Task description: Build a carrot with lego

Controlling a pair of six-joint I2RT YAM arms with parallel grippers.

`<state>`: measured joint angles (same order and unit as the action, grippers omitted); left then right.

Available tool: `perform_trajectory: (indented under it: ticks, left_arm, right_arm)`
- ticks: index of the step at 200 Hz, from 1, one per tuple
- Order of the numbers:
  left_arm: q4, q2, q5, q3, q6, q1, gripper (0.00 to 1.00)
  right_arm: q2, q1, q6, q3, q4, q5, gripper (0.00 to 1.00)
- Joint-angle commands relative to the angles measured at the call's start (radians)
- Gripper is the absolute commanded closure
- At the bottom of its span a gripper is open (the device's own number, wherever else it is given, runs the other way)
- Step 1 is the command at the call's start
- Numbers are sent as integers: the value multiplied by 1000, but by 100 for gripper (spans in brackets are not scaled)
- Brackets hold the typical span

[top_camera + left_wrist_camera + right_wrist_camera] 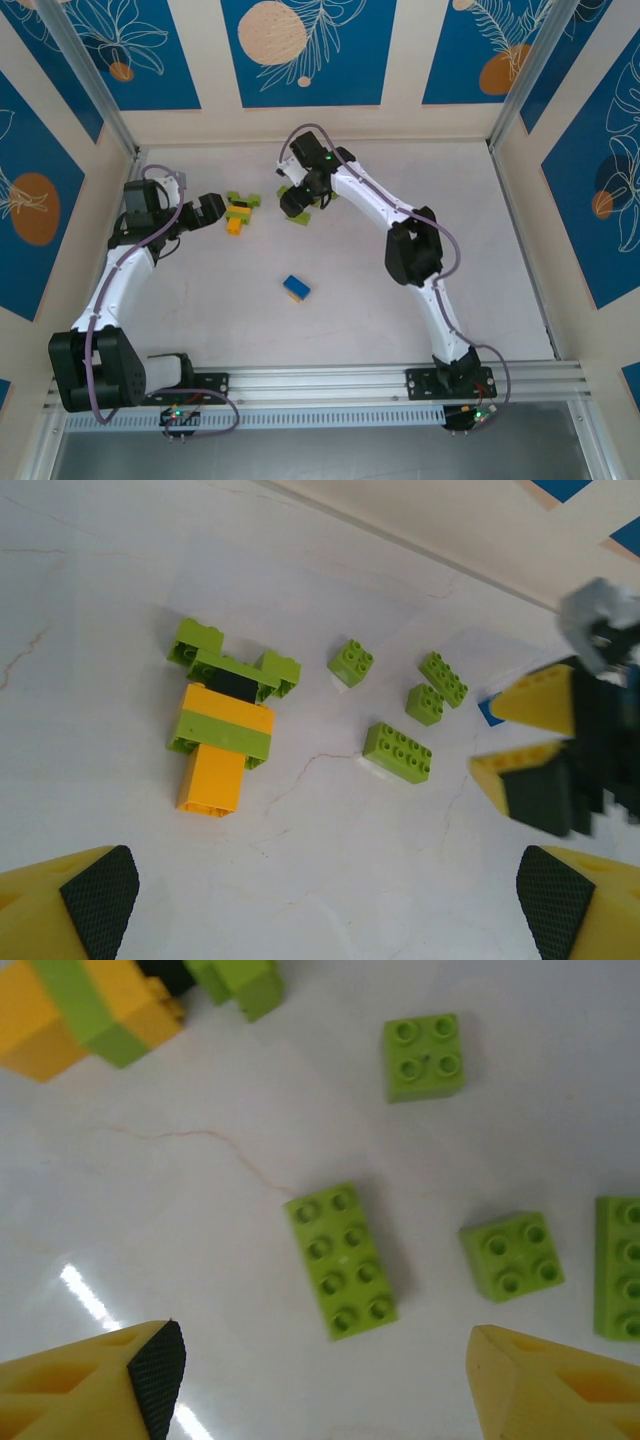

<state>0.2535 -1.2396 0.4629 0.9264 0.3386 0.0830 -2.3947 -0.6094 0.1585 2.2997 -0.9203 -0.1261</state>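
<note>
Now right gripper (320, 1385) wide open; long green brick (340, 1260) mid-frame just above gap, long axis nearly up-down; left gripper (322, 895) wide too.

Nothing written can be read anywhere: no word, number, label or brand mark. The studs on the lego bricks (340, 1260) in the right wrist view are too blurred to show any lettering. The blue wall panels (350, 60) at the top of the overhead view carry drawn leaves and circles, not letters.
</note>
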Motion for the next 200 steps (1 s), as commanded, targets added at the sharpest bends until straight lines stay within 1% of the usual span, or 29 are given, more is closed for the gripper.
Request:
perform_trajectory:
  ticks: [1,29,62,82,130,200]
  left_arm:
    - [1,1,19,22,-8,-4,0]
    - [-3,-3,21,22,-7,-4,0]
    - [-4,-6,21,23,-7,-3,0]
    - [-3,-8,21,25,-7,-4,0]
    - [-2,-7,22,27,-7,-3,0]
    - [-3,-5,26,27,-7,-4,0]
  right_arm:
    - [-91,22,56,142,-77,47,24]
    - [-186,41,72,249,-92,82,24]
    - [-217,43,85,237,-63,127,27]
    - [-230,39,88,233,-65,144,31]
    - [-247,31,101,222,-71,140,40]
    - [-278,14,118,222,-96,131,42]
